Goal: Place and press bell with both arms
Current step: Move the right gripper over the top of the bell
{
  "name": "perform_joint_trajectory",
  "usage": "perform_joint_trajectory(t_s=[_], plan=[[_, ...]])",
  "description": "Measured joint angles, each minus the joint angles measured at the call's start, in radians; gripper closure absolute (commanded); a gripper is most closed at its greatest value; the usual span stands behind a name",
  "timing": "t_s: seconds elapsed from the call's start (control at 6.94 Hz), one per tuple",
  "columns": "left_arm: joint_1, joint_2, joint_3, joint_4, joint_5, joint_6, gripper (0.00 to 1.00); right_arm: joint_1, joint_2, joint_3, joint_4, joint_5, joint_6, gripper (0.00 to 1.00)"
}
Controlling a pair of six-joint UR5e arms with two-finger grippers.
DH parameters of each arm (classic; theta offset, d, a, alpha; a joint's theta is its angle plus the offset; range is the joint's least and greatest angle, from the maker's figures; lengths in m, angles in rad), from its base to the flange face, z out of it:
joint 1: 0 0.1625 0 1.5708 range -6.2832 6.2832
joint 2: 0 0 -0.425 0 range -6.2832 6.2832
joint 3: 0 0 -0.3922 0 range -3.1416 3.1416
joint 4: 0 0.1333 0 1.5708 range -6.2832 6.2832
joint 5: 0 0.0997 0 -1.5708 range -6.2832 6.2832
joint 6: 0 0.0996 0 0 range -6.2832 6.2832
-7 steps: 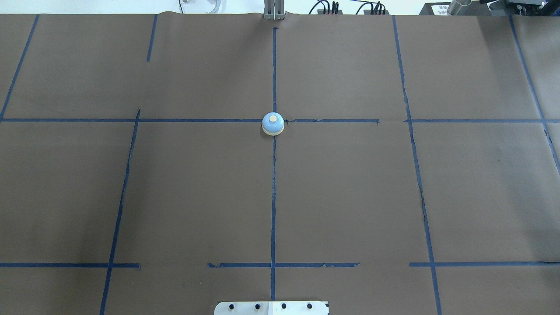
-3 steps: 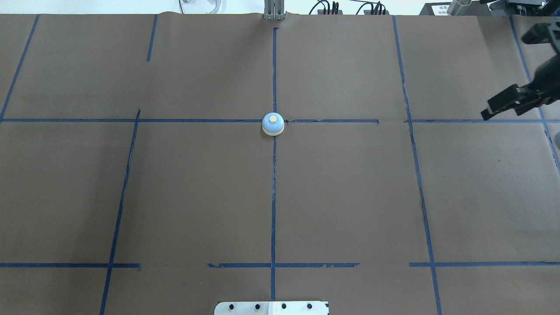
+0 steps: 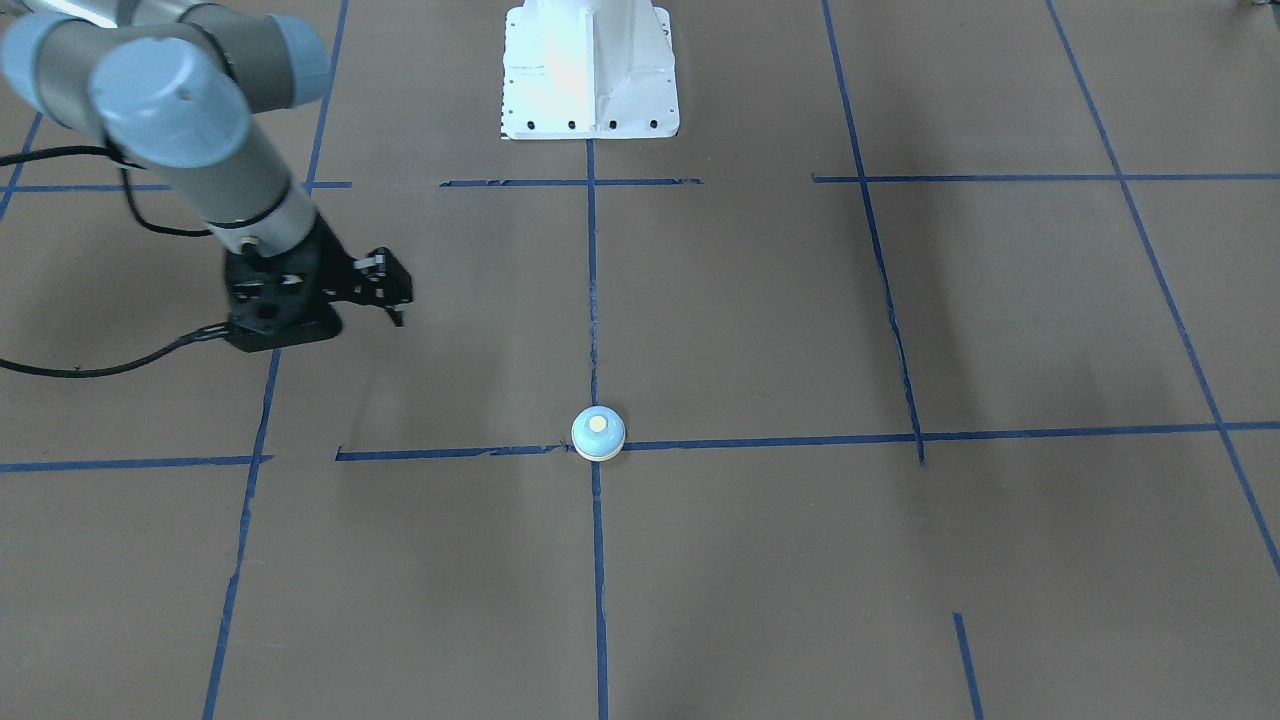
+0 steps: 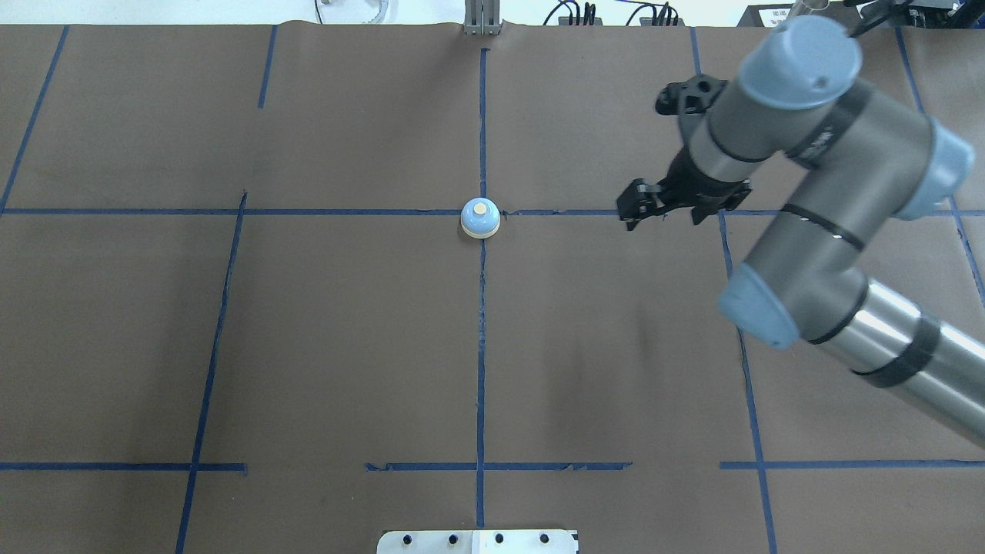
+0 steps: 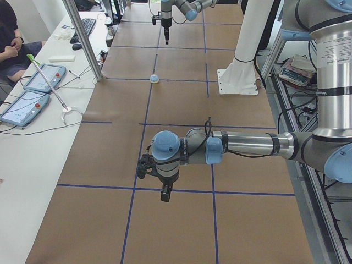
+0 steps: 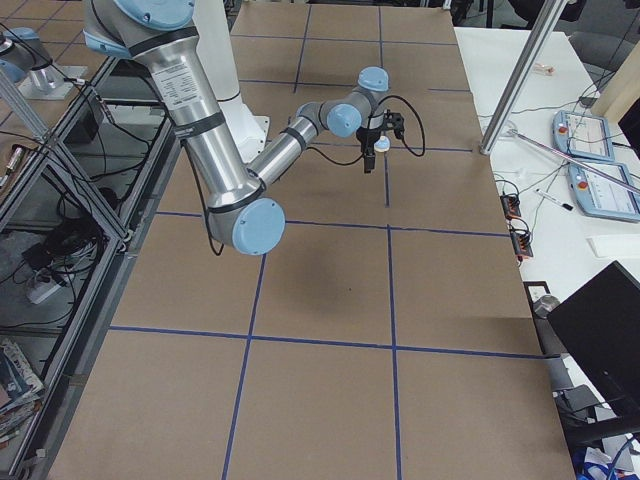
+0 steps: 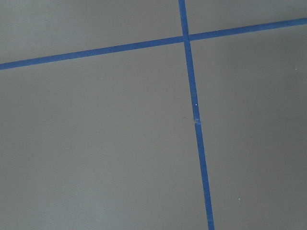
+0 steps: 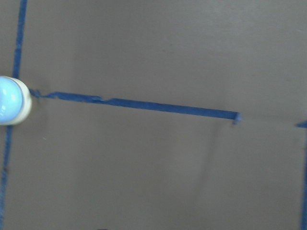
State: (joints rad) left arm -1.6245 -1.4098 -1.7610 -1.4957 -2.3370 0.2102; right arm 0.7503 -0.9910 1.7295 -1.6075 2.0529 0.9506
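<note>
The light-blue bell (image 4: 480,218) stands upright on the crossing of the blue tape lines at the table's middle; it also shows in the front view (image 3: 598,434), the left side view (image 5: 155,78) and at the left edge of the right wrist view (image 8: 12,100). My right gripper (image 4: 629,221) hangs above the table to the bell's right, apart from it, fingers open and empty (image 3: 398,315). My left gripper (image 5: 165,195) shows only in the left side view, pointing down over the table's left end, far from the bell; I cannot tell if it is open or shut.
The white pedestal (image 3: 590,70) stands at the robot's edge of the brown table (image 4: 346,346). The right arm's elbow (image 4: 758,308) overhangs the table's right part. An operators' side table with tablets (image 5: 33,82) and a metal pole (image 5: 82,38) lies beyond the far edge.
The right arm has swung in from the right edge of the overhead view and its gripper has moved left, towards the bell. The bell has not moved.
</note>
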Motion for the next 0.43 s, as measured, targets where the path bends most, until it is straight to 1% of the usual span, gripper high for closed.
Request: perform_joint_trajectory(t_s=[0.14, 0.29, 0.43], plan=[[0.000, 0.000, 0.000, 0.000, -0.002, 0.000, 0.00, -0.052, 0.144, -0.128, -0.001, -0.046, 0.100, 0.07], [0.000, 0.000, 0.000, 0.000, -0.003, 0.000, 0.00, -0.082, 0.264, -0.249, -0.002, -0.073, 0.168, 0.47], [0.000, 0.000, 0.000, 0.000, -0.003, 0.000, 0.00, -0.096, 0.355, -0.352, 0.002, -0.088, 0.210, 0.96]])
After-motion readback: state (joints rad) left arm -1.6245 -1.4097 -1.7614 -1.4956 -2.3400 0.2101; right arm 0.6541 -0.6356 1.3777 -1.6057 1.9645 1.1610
